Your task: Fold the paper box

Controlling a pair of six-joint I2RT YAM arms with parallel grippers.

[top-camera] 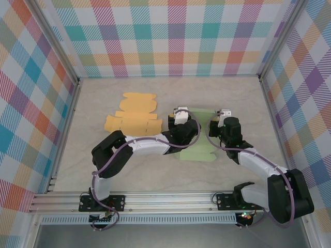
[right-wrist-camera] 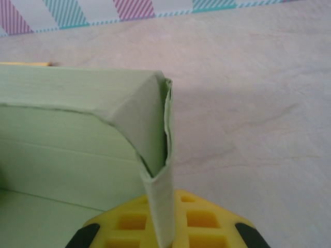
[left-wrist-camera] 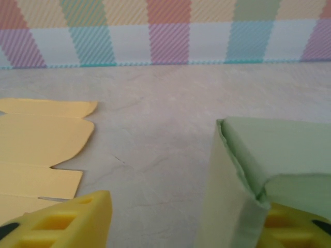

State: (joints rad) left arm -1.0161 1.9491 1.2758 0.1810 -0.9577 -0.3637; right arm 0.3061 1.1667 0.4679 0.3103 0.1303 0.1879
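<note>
The paper box [top-camera: 199, 153] is pale green, partly folded, and lies on the table in the middle. My left gripper [top-camera: 180, 117] is at its left end. In the left wrist view its yellow fingers [left-wrist-camera: 77, 217] stand wide apart, so the left gripper [left-wrist-camera: 186, 206] is open; the box's raised left wall [left-wrist-camera: 227, 196] stands just in front of the right finger. My right gripper [top-camera: 223, 118] is at the box's right end. The right gripper [right-wrist-camera: 163, 209] is shut on the doubled right wall [right-wrist-camera: 158, 155], which rises upright from between its yellow pads.
A flat orange box blank [top-camera: 132, 117] lies unfolded to the left of the green box, seen also as a yellow sheet [left-wrist-camera: 41, 139]. Plaid walls [top-camera: 176, 36] close the table at the back and both sides. Bare tabletop [top-camera: 155, 173] lies in front.
</note>
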